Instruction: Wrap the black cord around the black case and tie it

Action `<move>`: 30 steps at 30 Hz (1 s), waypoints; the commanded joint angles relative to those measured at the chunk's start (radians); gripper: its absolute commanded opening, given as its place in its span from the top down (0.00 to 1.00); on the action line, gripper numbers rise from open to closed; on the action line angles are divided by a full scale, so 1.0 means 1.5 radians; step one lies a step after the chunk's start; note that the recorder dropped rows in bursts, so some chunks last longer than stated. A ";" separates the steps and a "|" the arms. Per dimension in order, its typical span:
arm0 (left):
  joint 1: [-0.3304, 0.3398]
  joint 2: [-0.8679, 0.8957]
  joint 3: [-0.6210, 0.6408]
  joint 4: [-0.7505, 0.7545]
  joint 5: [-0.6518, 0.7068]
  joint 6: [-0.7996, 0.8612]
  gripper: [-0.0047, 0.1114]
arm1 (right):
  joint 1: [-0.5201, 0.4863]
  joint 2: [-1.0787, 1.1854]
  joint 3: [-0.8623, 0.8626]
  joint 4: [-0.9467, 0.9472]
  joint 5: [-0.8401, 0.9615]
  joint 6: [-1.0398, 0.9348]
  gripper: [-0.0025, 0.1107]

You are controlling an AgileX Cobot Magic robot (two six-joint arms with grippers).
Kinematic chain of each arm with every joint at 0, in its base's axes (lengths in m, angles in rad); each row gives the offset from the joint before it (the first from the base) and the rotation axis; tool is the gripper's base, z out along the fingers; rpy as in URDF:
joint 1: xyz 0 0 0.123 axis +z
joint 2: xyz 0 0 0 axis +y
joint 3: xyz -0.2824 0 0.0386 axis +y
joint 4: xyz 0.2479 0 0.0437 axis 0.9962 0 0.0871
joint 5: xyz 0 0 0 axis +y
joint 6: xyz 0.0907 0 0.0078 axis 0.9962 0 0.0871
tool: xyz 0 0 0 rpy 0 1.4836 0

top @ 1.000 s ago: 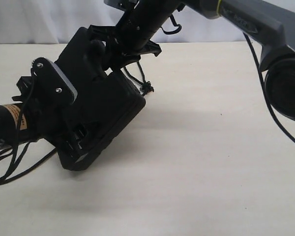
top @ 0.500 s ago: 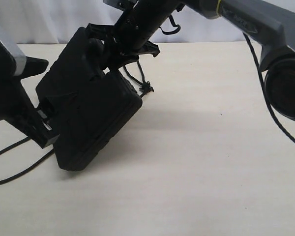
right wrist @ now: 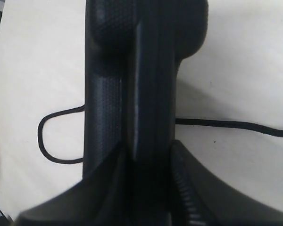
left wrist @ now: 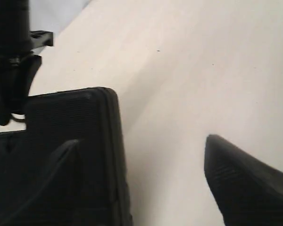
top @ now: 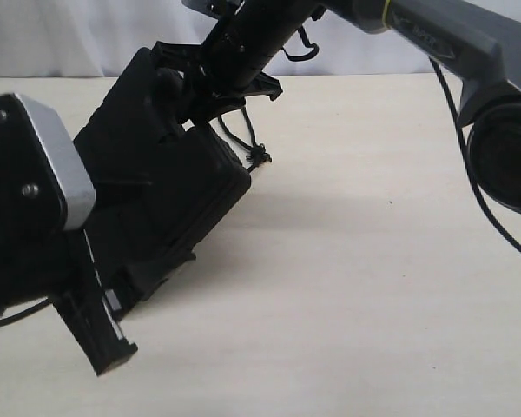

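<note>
A pale wooden table in front of a white curtain carries the work. The black case stands tilted on it with its upper end raised; its low end is hidden behind the left arm. The black cord lies on the table and shows on both sides of the case, a loop on one side and a straight run on the other, so it seems to pass beneath. A knotted bit hangs by the upper edge. The right hand is clamped on the case edge-on, one finger on each face. The left hand is spread wide and holds nothing, with a corner of the case between its fingers. The wrap looks barely begun. To do it well, the right hand should hold the case steady off its flat face, and the left should go for the loose cord rather than the case, then draw it snug over the top without dragging the case sideways
</note>
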 commanded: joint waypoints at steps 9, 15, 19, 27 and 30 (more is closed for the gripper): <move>-0.019 0.117 0.149 -0.127 -0.437 0.083 0.37 | 0.001 -0.019 -0.004 0.028 0.005 -0.017 0.94; -0.019 0.250 0.149 -0.270 -0.547 0.179 0.40 | 0.001 -0.019 -0.004 0.028 0.005 -0.019 0.94; -0.019 0.341 0.148 -0.316 -0.617 0.193 0.45 | 0.001 -0.019 -0.004 0.028 0.005 -0.018 0.94; -0.061 0.377 0.148 -0.321 -0.662 0.206 0.45 | 0.001 -0.019 -0.004 0.038 -0.004 -0.006 0.94; -0.061 0.377 0.148 -0.408 -0.663 0.257 0.45 | 0.001 -0.019 -0.004 0.058 -0.007 -0.006 0.94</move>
